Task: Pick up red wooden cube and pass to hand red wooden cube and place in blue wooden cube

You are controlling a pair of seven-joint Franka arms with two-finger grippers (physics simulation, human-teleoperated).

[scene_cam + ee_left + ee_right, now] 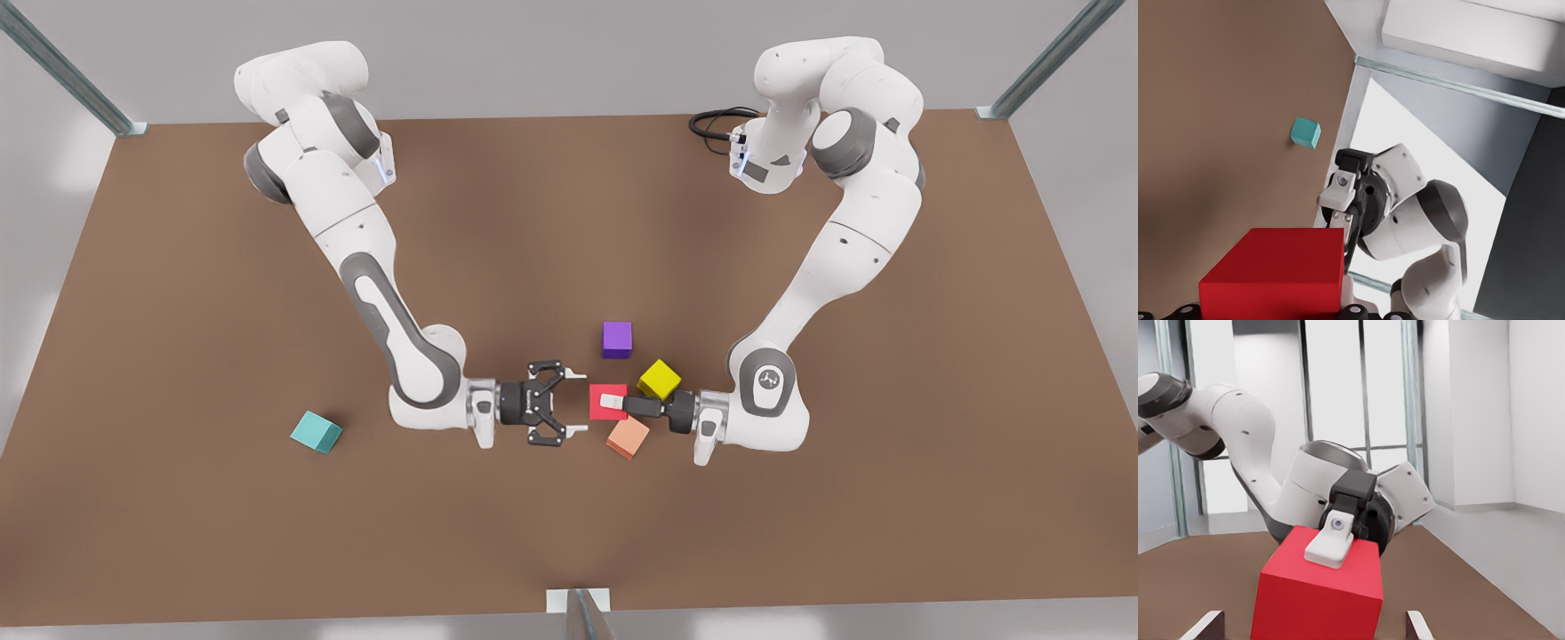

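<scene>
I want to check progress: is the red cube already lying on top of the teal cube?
No, the red wooden cube is held by the left hand, far from the blue wooden cube.

The left tool (pixel 613 405) grips the small bright-red wooden cube (pixel 602 392) above the brown table (pixel 178 356); the right tool (pixel 576 402) gapes beside it.

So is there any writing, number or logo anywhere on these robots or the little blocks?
No readable words or numbers anywhere.
Small round emblem on the grey joint cap of the arm on the front view's right: too small to read.
Small bright-red wooden cube held in the left hand, teal wooden cube, open right hand: no markings.
</scene>
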